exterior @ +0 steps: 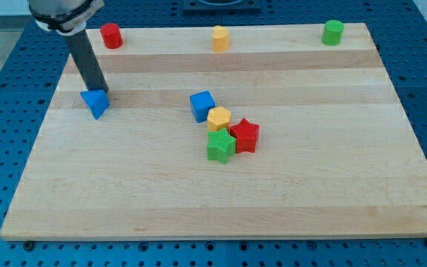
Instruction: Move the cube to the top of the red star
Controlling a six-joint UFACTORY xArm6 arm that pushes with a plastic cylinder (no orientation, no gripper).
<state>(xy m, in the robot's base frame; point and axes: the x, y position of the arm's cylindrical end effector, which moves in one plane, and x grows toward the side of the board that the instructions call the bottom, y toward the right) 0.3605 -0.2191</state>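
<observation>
A blue cube (pixel 202 105) sits near the board's middle, just up-left of a yellow hexagonal block (pixel 219 118). The red star (pixel 245 136) lies right below the yellow block, touching a green star (pixel 220 145) on its left. My tip (pixel 99 91) is far to the view's left, touching the top of a blue triangular block (pixel 95 103). The cube and my tip are well apart.
A red cylinder (pixel 110 35), a yellow block (pixel 220 38) and a green cylinder (pixel 333 32) stand along the top edge of the wooden board (pixel 310 185). The board lies on a blue perforated table.
</observation>
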